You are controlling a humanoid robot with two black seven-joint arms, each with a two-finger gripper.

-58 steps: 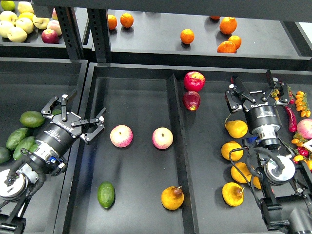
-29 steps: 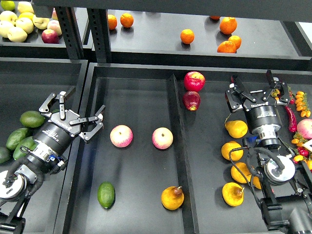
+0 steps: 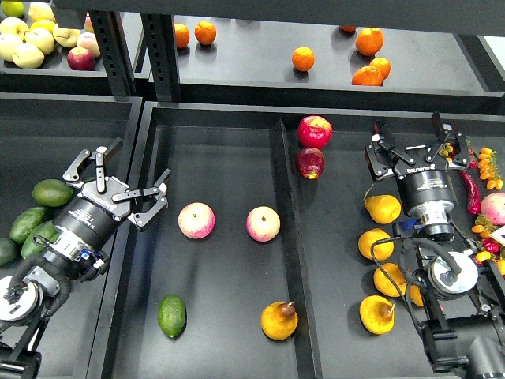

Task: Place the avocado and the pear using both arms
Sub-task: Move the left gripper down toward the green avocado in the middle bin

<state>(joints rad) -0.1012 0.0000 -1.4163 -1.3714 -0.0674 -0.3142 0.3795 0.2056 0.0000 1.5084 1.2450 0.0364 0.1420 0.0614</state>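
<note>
A dark green avocado (image 3: 172, 315) lies at the front left of the middle tray (image 3: 221, 158). An orange-yellow pear (image 3: 279, 320) with a brownish top lies at the tray's front right, against the divider. My left gripper (image 3: 120, 175) is open and empty above the tray's left rim, well behind the avocado. My right gripper (image 3: 409, 139) is open and empty over the right tray, behind several more pears (image 3: 382, 208).
Two pink-red apples (image 3: 196, 220) lie mid-tray, two red apples (image 3: 314, 131) at the back. Several avocados (image 3: 52, 192) lie in the left tray. Oranges (image 3: 303, 58) and pale apples (image 3: 28, 39) sit on the back shelf. Chillies (image 3: 471, 192) lie far right.
My left gripper has moved slightly up. The right arm and the fruit have not moved.
</note>
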